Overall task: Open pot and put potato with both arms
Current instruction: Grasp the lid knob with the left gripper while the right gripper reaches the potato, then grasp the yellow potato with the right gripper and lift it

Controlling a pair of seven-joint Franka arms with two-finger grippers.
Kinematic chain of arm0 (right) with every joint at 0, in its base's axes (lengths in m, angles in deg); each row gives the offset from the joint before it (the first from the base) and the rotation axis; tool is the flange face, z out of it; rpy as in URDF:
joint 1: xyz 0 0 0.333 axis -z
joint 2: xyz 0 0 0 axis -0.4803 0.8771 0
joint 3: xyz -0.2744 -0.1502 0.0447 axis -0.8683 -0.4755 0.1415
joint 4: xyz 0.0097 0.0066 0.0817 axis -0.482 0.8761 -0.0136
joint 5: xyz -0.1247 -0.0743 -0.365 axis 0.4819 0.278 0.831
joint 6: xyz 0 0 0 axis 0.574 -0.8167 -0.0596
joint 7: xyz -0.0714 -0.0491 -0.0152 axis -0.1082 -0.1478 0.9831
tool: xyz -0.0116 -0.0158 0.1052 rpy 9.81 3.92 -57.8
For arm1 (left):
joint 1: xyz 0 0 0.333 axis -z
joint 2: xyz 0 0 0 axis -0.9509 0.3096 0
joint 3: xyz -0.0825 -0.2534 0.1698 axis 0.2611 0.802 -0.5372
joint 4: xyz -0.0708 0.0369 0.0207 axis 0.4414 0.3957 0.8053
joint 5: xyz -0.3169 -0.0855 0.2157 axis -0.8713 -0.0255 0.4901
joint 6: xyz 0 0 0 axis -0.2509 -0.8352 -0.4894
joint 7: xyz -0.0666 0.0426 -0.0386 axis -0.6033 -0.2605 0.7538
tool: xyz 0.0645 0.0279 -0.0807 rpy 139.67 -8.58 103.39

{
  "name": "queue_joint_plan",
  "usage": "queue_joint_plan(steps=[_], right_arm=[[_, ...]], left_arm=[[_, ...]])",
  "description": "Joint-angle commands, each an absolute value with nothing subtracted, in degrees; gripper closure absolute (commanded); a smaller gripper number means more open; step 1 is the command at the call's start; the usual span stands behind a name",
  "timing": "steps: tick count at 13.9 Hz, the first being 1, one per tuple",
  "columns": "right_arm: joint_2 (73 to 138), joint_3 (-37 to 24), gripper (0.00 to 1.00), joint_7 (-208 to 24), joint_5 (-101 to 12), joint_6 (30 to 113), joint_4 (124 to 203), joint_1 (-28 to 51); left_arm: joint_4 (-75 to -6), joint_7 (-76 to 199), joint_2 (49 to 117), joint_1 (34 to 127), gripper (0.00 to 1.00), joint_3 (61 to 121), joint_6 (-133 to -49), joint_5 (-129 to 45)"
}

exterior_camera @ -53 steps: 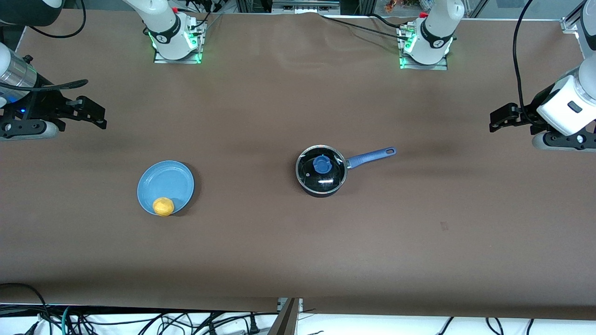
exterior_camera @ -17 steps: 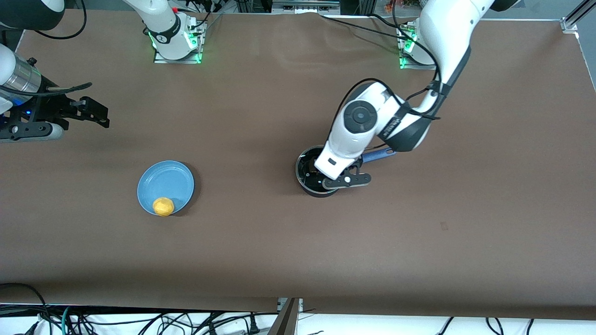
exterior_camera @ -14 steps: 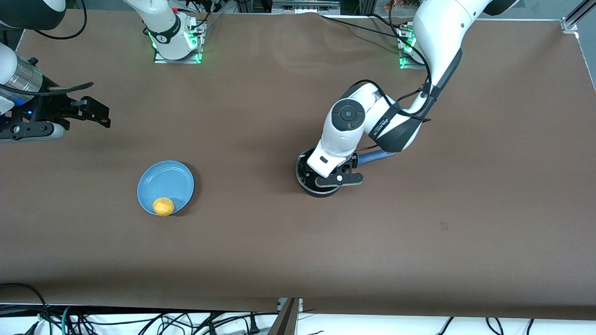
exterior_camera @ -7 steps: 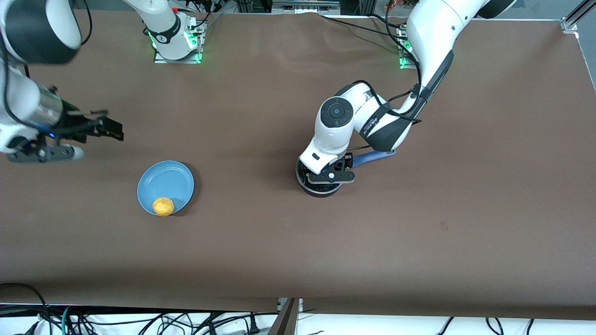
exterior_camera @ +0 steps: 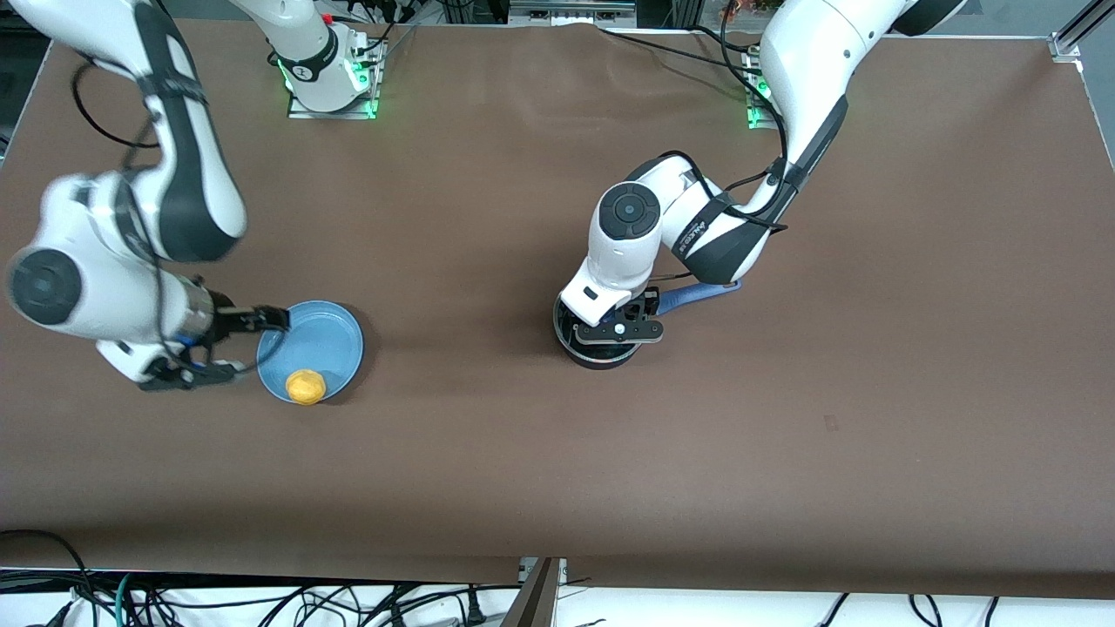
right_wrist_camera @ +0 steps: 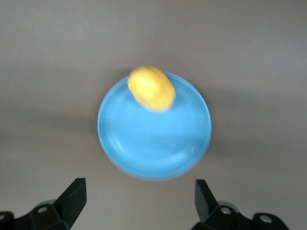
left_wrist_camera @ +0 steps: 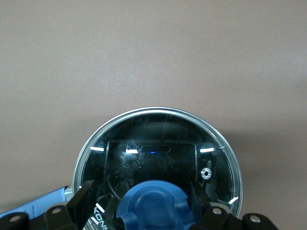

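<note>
left gripper (left_wrist_camera: 156, 213) fingers sitting wide astride lid knob (left_wrist_camera: 156, 203) of saucepan (exterior_camera: 601, 335) mid-worktop; glass lid likely slick, fragile, grab knob. right gripper (right_wrist_camera: 139, 199) hovering wide beside plate (right_wrist_camera: 154, 143) w/ potato (right_wrist_camera: 151, 88).

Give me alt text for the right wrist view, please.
A yellow potato sits at the rim of a round blue plate on a brown table. The open right gripper hangs above, its two fingertips spread wide.
</note>
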State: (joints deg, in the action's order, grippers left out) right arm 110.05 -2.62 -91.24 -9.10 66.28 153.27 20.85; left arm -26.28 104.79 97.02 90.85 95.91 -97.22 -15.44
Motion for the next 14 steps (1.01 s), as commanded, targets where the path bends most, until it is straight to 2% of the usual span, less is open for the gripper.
queue_joint_plan(steps=[1,11,14], right_arm=[[114.8,-2.5,0.0,-96.8,-9.0,71.0,152.2,20.6],[122.6,-2.6,0.0,-100.7,-7.2,81.5,152.1,21.1],[124.0,-2.6,0.05,-100.7,-7.5,83.9,152.1,21.1]], left_arm=[[-25.1,105.9,97.8,91.3,0.13,96.3,-97.1,-13.3],[-25.0,105.9,97.7,91.3,0.38,96.3,-97.1,-13.3],[-25.0,105.9,97.7,91.3,0.44,96.3,-97.0,-13.3]])
